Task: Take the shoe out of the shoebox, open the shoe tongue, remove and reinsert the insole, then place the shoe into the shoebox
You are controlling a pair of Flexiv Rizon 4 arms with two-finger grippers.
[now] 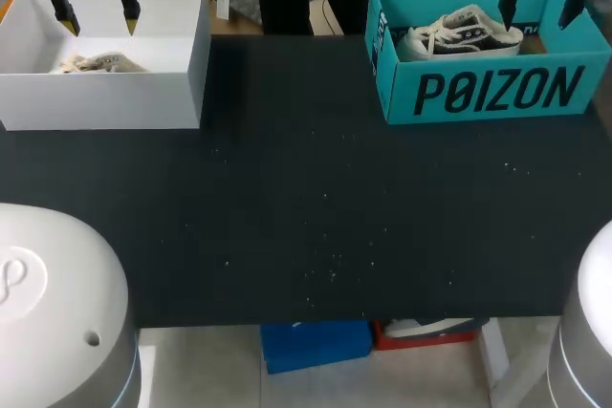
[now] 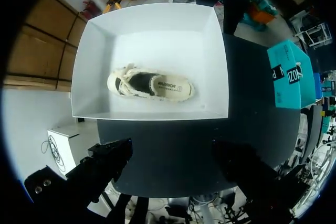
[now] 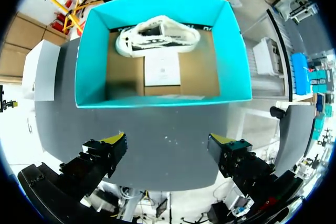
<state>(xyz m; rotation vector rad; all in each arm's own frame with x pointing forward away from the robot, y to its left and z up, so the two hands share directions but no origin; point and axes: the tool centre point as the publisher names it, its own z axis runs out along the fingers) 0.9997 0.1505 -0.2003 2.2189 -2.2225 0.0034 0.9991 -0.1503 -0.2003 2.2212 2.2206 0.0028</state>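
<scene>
I found the white box [image 1: 105,97] and teal box [image 1: 497,93] well apart at the table's [image 1: 306,198] far corners, broad tabletop between. Both stood lidless. Walls ringed the cream shoe [image 1: 98,63] and black-and-white shoe [image 1: 461,33], leaving me entry from above only.

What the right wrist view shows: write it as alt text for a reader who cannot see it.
An open teal cardboard shoebox holds a white-and-black lace-up sneaker against its far wall, with a white paper sheet on its brown floor. The right gripper hovers open over the black table, short of the box.
</scene>
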